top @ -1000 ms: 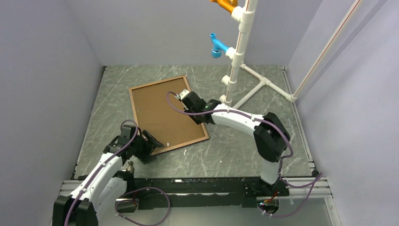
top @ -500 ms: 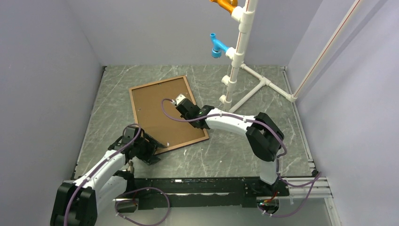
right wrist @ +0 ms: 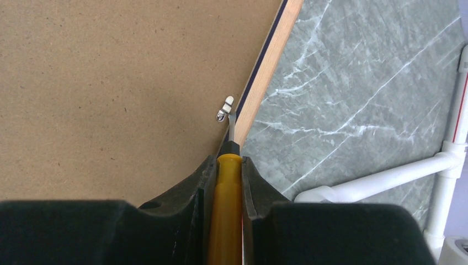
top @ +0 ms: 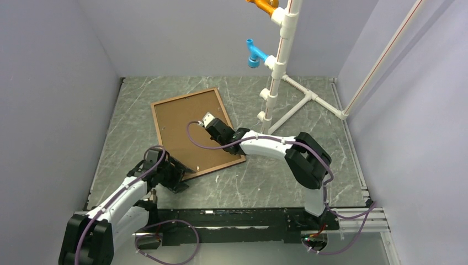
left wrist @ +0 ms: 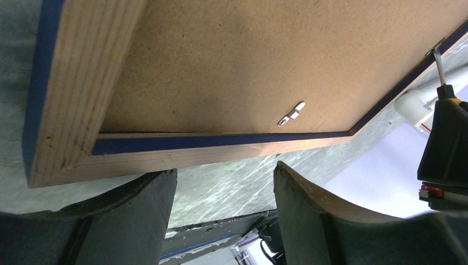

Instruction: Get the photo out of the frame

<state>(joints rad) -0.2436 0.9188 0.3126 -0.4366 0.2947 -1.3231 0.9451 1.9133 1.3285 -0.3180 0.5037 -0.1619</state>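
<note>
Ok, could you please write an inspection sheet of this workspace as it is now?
Surface: green-grey marbled table.
Job's things: frame lies face down; brown backing board up, metal clip at its edge; photo not visible.
Clutter: white pipe stand with blue fitting and orange fitting.
Grippers: left gripper open at the frame's near edge; right gripper shut on yellow screwdriver, tip by the clip.
Cables: purple cables, one looped over the board.
Surroundings: plain grey walls.

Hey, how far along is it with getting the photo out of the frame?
Done: the frame lies face down, backing board up. In hand: the right end effector holds a screwdriver, tip at a metal clip; the left end effector is open by the near edge. Left: freeing the board and photo.
</note>
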